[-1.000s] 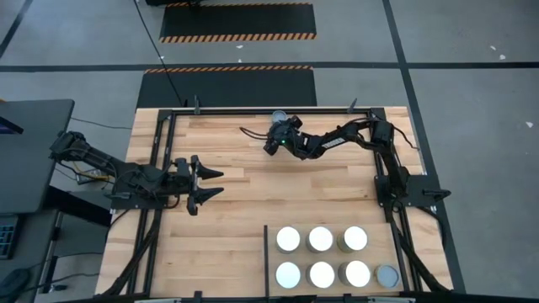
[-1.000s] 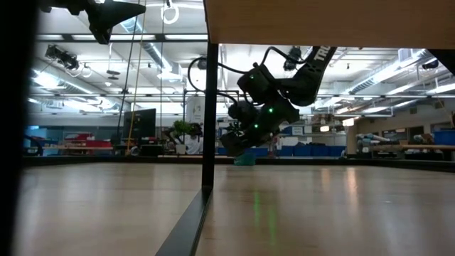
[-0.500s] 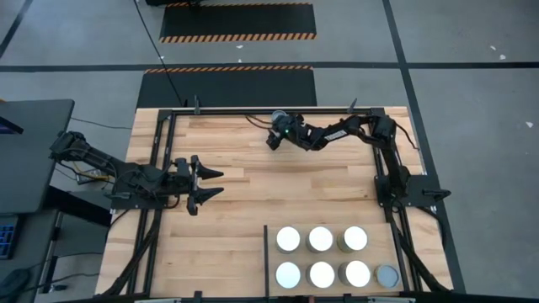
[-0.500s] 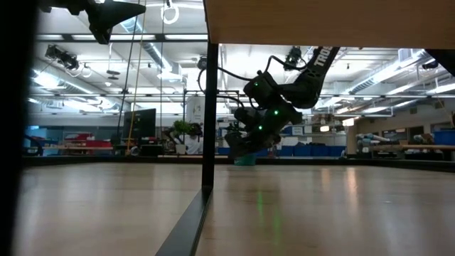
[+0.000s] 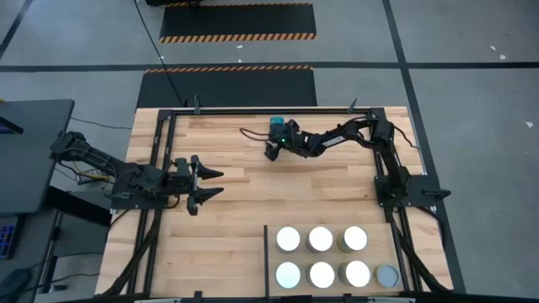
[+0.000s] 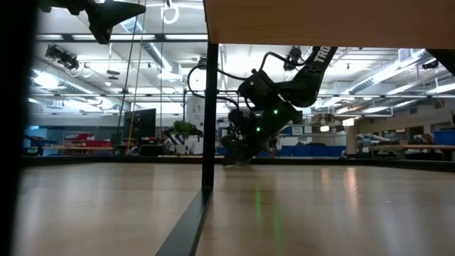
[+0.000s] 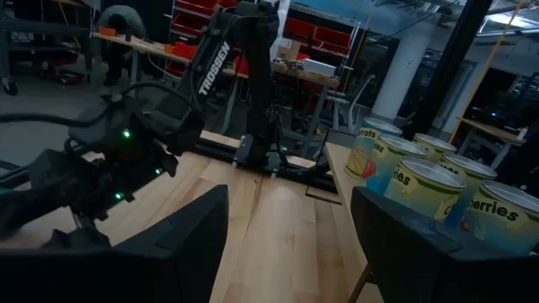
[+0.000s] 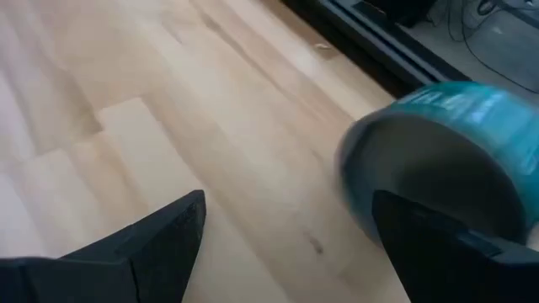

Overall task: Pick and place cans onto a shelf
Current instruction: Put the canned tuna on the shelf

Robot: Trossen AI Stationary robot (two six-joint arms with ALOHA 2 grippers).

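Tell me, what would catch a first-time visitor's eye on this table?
Probably the block of seven cans standing in two rows on the shelf at the table's near right corner, most with bright white tops. Next, the right gripper, open, reaching across the far side of the table beside a lone teal can that seems tipped over. The left gripper waits open at the table's left side.
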